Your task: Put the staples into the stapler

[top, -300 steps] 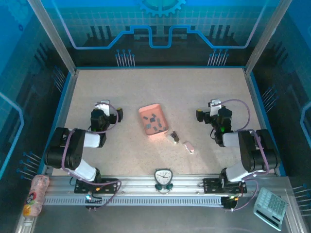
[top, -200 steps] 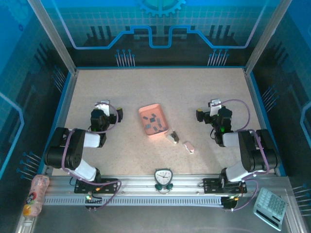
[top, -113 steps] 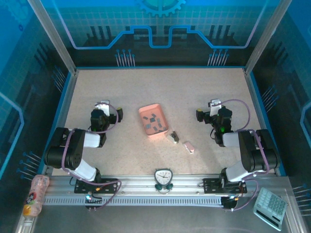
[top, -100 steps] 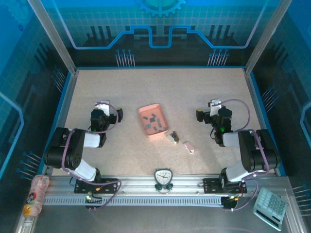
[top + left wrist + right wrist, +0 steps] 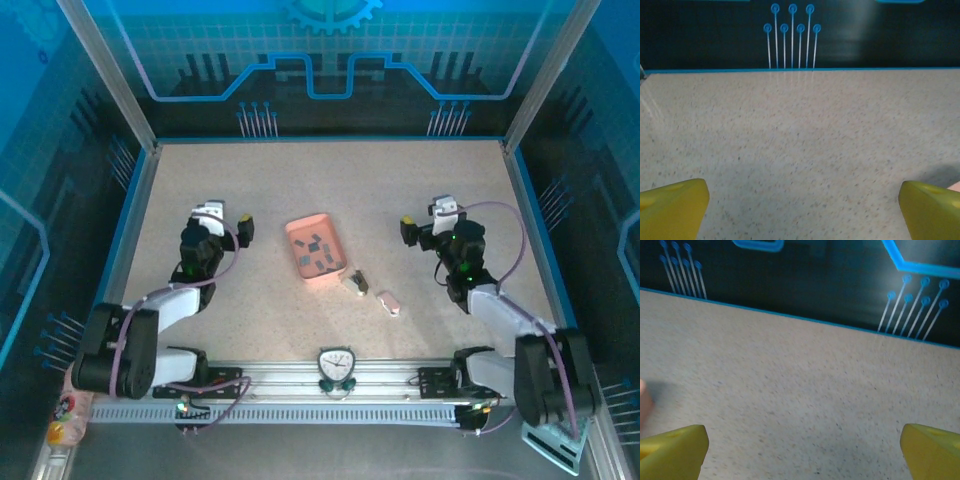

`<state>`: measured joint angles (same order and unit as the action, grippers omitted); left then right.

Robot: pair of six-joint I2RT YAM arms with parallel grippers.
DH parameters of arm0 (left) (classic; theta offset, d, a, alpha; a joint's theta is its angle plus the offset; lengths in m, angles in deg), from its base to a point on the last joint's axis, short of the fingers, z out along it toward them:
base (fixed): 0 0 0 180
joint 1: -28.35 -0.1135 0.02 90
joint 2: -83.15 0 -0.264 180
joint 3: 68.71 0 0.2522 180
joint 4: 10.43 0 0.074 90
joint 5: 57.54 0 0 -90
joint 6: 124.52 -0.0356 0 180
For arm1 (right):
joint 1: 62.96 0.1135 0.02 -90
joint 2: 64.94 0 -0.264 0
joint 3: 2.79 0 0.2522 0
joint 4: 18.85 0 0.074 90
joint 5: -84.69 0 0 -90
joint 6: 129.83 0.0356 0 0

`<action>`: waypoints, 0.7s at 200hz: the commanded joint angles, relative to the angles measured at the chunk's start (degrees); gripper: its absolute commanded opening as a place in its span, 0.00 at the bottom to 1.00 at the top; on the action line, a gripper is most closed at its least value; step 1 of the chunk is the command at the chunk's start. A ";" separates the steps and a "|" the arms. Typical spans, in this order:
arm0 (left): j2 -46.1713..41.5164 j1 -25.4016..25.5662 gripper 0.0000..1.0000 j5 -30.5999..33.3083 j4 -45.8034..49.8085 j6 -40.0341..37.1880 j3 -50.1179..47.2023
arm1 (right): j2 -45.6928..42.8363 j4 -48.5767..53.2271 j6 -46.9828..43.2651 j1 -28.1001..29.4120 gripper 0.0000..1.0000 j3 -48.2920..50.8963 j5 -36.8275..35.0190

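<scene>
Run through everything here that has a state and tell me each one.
Left claw: open, empty.
Right claw: open, empty.
Pink tray: upright on table.
Staples: loose in tray.
Black-and-white stapler: lying on table, untouched.
Pink stapler: lying on table, untouched.

Left arm [image 5: 170, 303], right arm [image 5: 500, 310]: matched pair. Black joint housings, white-grey link shells, lilac cables [image 5: 498, 209] looped outside each, white block [image 5: 209, 210] at each wrist. Fingers [image 5: 671, 209]: yellow, smooth, blunt wedge tips.
</scene>
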<state>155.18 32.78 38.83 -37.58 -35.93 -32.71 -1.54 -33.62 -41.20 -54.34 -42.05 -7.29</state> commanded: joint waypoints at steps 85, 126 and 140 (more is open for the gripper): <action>-4.82 5.61 0.96 -6.36 48.07 20.53 20.08 | 8.15 66.33 13.40 24.04 1.00 -25.42 -5.71; -2.49 6.97 0.95 -7.25 50.45 21.27 21.07 | 15.16 83.16 17.66 25.28 0.96 -31.31 -2.86; -1.80 7.33 0.95 -7.10 50.22 21.19 21.01 | 15.83 85.26 19.04 25.32 0.88 -31.86 -0.98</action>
<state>152.27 39.33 33.17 9.59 -16.37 -13.39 13.58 39.25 -26.22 -29.53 -71.36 -10.88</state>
